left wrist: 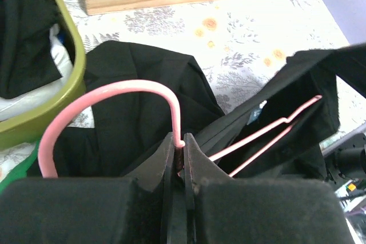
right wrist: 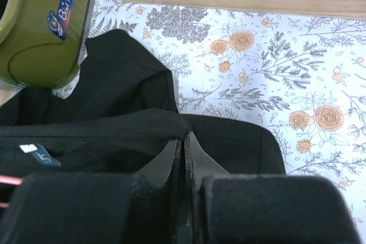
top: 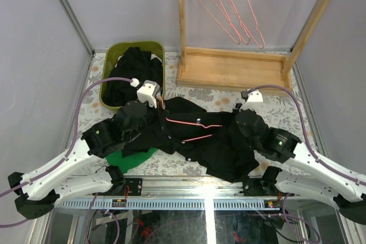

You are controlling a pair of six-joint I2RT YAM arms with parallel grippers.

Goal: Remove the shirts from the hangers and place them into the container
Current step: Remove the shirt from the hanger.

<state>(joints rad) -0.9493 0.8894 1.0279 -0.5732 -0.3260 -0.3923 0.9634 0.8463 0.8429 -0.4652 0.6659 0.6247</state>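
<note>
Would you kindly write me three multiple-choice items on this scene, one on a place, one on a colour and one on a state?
1. Where is the basket relative to the rack?
A) right of it B) left of it C) on its base

2. What colour is the hanger inside the shirt?
A) blue B) white C) pink

3. How is the left gripper?
A) shut on the hanger B) open over the basket C) shut on the rack

Answers:
1 B, the top view shows the basket left of the rack.
2 C, its wire shows pink against the black shirt.
3 A, the closed fingers pinch the wire just below the hook.
</note>
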